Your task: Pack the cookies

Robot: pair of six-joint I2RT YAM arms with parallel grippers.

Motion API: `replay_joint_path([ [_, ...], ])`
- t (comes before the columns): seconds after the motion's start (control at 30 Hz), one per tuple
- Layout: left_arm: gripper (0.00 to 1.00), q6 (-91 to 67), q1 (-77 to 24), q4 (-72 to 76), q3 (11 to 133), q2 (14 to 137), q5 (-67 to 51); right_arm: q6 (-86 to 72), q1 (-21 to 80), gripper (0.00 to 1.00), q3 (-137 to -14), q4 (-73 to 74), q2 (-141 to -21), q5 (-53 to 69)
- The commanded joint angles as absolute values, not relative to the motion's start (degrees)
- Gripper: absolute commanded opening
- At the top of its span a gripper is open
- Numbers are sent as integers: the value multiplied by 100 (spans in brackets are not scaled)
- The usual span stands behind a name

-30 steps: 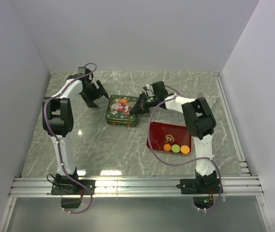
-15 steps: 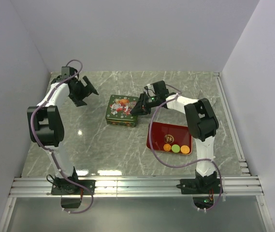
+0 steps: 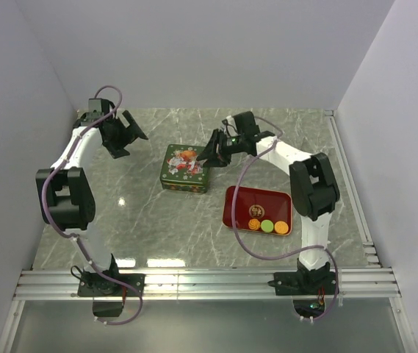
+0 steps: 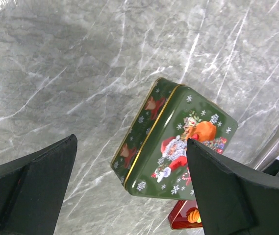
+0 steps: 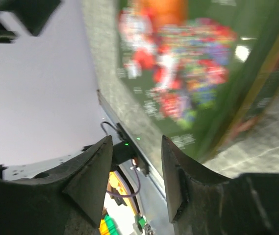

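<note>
Green tin, left claw spread wide well apart, right claw parted at its right edge

Christmas green and red on grey marble.
Between the black jaws of the left gripper: a dark green rectangular tin, gold-rimmed, with red Santa and white snowflakes. Past them, orange and green round cookies on a glossy red tray; the grey stone tabletop is white-veined.

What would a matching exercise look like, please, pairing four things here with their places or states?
Things:
1. tin
2. cookies
3. left gripper
4. right gripper

Places or states:
A. in the red tray
B. wide open, far left, empty
C. lid on, mid-table
D. at the tin's far right corner

Pairs: 1-C, 2-A, 3-B, 4-D
</note>
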State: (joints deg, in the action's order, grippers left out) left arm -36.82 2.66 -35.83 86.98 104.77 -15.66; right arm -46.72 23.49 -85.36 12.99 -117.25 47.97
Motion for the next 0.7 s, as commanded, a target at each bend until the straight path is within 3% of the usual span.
replay_joint_path([
  [0.0,99,-3577,273,-3542,8798,10108,-1564,-4746,2364,53,-8973,1300,-10961,4790],
  [0.27,99,-3428,281,-3560,8763,9686,-1433,-4422,2364,57,-8982,1739,-9950,4571],
  [0.67,99,-3252,264,-1531,7752,7990,-2065,-3121,2417,61,-8887,3085,-7965,3631],
])
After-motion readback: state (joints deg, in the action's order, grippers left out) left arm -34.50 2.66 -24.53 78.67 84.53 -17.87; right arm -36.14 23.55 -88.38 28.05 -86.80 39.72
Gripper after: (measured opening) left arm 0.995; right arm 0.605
